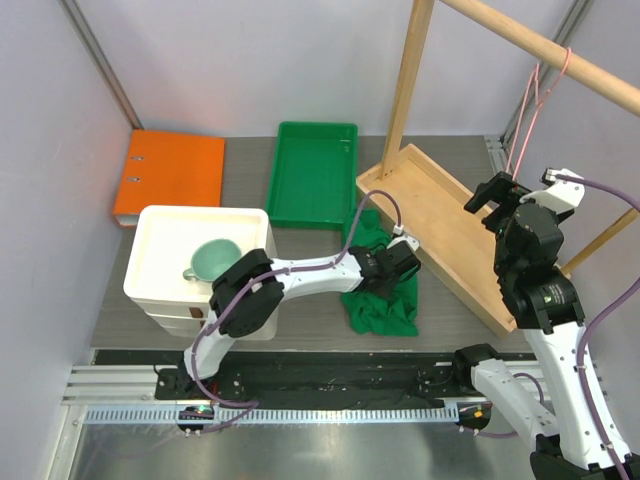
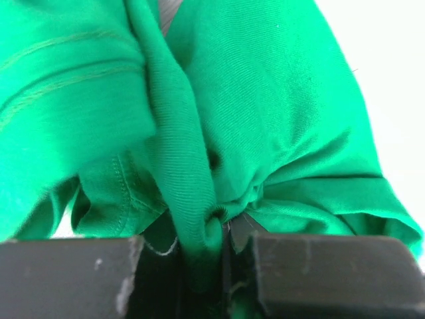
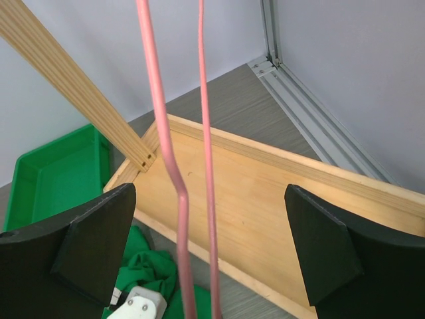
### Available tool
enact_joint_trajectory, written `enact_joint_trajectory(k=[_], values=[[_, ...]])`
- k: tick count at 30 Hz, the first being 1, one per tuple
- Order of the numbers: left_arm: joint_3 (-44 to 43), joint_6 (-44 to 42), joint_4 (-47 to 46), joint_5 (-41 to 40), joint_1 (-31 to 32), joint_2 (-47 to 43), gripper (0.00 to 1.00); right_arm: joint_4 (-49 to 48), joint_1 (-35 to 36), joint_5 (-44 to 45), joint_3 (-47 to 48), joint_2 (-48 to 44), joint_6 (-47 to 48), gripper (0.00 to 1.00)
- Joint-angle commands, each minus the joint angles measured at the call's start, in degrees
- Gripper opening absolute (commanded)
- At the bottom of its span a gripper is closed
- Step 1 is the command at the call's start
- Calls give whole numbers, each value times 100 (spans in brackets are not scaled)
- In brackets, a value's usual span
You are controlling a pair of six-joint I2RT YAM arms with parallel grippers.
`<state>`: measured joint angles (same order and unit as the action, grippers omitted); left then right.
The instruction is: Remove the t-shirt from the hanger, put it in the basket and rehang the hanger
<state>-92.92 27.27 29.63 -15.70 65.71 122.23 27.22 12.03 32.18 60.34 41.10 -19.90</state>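
Green t-shirt (image 1: 378,295) lies crumpled on table (image 1: 310,330), already off pink hanger (image 1: 528,120), which hangs bare on rail (image 1: 560,58). L gripper (image 2: 206,246) pinches a fold, prob. to shift it; R gripper (image 3: 209,199) spread wide w/ hanger wires btwn.

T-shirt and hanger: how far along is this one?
Done: the t-shirt lies crumpled on the table, off the hanger, which hangs bare from the rail. In hand: the left hand pinches a shirt fold; the right hand is open around the hanger wires. Left: probably shifting the shirt, then letting go.
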Motion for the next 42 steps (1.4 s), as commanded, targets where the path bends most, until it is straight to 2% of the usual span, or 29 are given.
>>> enact_joint_trajectory(k=[1,5,11,16,20,26,31,34,36,37,38,39,41,42], values=[[-514,-519,780,-327,-49,-937,0,-358,27,34,-48,-129,-5,99],[-1358,-854,1317,-495,-392,-1324,0,-411,27,-2,-92,-155,-14,100],[-2536,-1074,1476,181,-1446,-1545,0,-420,27,-195,-57,-190,-110,100],[-3485,-1127,1371,577,-2228,-1212,0,-420,27,-388,-83,-234,-190,100],[-4285,-699,1362,1016,-2738,-589,0,-393,36,-590,-48,-269,-260,100],[-4208,138,634,2192,-3503,-8,0,-95,45,-1038,-48,-340,-506,99],[-4839,165,852,2431,-3671,582,0,178,45,-1618,-250,-436,-734,100],[-4657,252,746,2353,-3680,547,2,310,45,-1855,-390,-515,-805,100],[-4481,332,746,2117,-3680,433,8,459,45,-1952,-417,-507,-787,100],[-4358,341,694,2072,-3680,250,16,503,45,-1988,-435,-481,-761,100],[-4018,349,641,1993,-3671,126,27,573,45,-2014,-452,-480,-717,100],[-3858,350,502,1783,-3662,12,44,591,45,-2014,-453,-480,-682,100],[-3444,288,395,1615,-3636,-348,58,644,45,-2023,-461,-480,-621,100],[-3382,253,377,1614,-3636,-445,73,670,45,-2014,-453,-489,-603,100]])
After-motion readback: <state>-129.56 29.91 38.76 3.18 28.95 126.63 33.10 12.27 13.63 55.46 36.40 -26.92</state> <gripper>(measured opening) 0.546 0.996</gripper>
